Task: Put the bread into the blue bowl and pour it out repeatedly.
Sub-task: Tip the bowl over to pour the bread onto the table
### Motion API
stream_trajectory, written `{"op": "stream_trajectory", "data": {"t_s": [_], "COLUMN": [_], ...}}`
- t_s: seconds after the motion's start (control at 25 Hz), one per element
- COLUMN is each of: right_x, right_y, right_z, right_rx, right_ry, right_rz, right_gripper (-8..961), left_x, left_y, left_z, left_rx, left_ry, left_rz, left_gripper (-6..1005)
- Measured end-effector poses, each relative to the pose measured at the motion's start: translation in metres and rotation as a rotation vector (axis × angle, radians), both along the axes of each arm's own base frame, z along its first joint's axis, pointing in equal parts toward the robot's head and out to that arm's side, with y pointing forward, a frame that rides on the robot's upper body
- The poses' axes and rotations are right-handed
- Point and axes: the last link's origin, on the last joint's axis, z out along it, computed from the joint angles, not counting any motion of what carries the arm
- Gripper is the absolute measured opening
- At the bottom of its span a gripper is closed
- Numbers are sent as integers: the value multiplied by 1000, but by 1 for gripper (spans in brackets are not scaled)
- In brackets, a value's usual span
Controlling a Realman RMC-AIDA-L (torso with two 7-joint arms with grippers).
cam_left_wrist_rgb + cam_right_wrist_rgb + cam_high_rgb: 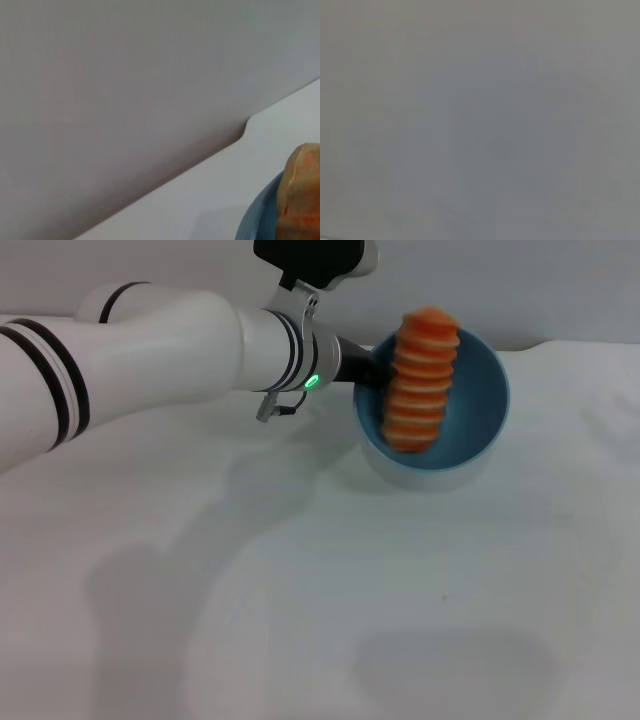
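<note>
While the left arm reaches across from the left in the head view, its left gripper [368, 368] sits at the near-left rim of the blue bowl [478, 410] and looks clamped on that rim, though the fingers themselves are mostly hidden behind the bowl wall. Bowl is about level, mouth facing toward the camera, base apparently just off or barely on the white table [300, 620]. Bread [422, 380] stands on end inside the bowl, ridged orange top facing out, upper end poking above the rim. So the loading half looks done; the pour has not started and the bread has not left the bowl yet.

Left wrist view: only a slice of the bowl's rim [257, 215] and one end of the bread [302, 195] in a corner, rest is table and wall. Own fingers not in view here.

Right wrist view: blank grey, no bowl, no bread, no fingers. Right gripper is out of sight everywhere; cannot tell its state, or whether it is moving.

Left to do: do the tip-out, reload, repeat.
</note>
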Motion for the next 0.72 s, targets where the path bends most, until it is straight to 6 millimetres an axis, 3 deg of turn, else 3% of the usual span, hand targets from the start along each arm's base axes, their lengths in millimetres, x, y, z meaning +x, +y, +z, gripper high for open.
{"op": "stream_trajectory", "data": {"t_s": [0.2,0.48,0.72], "right_x": [35,81,106], "right_y": [-17,-45,-64], "right_z": [-7,-10,-23], "right_rx": [115,442,529], "right_ry": [-20,-77,-97], "right_rz": [-8,-52,-161], "right_gripper": [632,765,765], "left_x": [5,15,26], "left_y": [2,5,3], "left_z": [0,-1,-7], "left_rx": [19,67,83], "left_ry": [-5,-17,0], "left_rz": [-27,-102,-198], "left_gripper": [-2,-2,-1]}}
